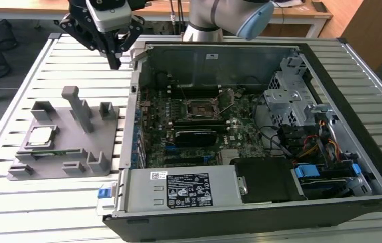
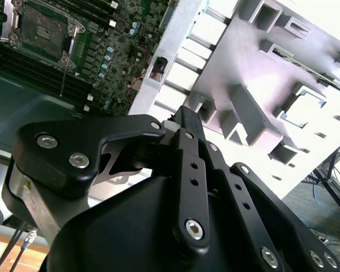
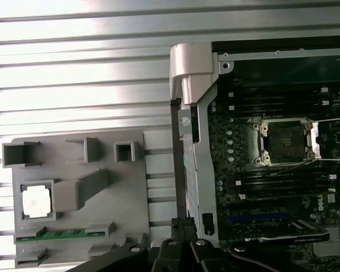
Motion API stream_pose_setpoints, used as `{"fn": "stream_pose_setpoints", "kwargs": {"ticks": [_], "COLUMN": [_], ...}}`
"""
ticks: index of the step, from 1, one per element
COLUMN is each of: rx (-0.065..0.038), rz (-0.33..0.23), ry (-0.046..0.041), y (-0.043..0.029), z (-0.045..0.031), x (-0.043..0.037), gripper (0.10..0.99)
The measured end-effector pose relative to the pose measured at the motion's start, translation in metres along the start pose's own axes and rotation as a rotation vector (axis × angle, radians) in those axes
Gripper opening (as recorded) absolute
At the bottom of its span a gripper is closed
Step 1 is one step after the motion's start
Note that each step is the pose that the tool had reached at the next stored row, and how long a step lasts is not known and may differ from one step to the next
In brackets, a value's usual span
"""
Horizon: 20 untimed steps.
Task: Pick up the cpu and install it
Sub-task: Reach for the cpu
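Observation:
The cpu [image 1: 40, 136], a small silvery square chip, lies flat in a pocket of the grey holder block [image 1: 76, 152] on the slatted table, at the exterior view's left. In the first wrist view the cpu [image 3: 36, 201] sits in the same pocket. My gripper [image 1: 115, 63] hangs above the table by the case's far left corner, well away from the cpu. Its black fingers [image 3: 188, 225] are pressed together, shut on nothing. The open cpu socket [image 1: 204, 107] shows on the motherboard, with its socket [image 3: 286, 141] frame lifted.
The open computer case [image 1: 352, 167] holds the motherboard, a power supply [image 1: 184, 190] and a drive cage [image 1: 289, 96]. A green memory stick [image 3: 62, 233] lies in the holder near the cpu. Upright posts [image 1: 79, 109] rise from the holder. The case wall [image 3: 187, 73] stands beside the gripper.

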<state>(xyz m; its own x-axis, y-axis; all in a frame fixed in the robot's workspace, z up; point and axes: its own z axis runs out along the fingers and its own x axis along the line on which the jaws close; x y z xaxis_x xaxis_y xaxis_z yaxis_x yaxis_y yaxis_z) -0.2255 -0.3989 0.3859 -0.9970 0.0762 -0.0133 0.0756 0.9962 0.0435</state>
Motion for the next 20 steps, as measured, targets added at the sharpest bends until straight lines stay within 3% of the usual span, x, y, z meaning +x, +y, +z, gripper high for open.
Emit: {"fn": "stream_pose_setpoints", "kwargs": {"ticks": [20], "rx": [0.0], "rz": [0.0], "ry": [0.0004], "y": [-0.001], "z": [0.001], "x": [0.0132], "gripper": [0.106]}}
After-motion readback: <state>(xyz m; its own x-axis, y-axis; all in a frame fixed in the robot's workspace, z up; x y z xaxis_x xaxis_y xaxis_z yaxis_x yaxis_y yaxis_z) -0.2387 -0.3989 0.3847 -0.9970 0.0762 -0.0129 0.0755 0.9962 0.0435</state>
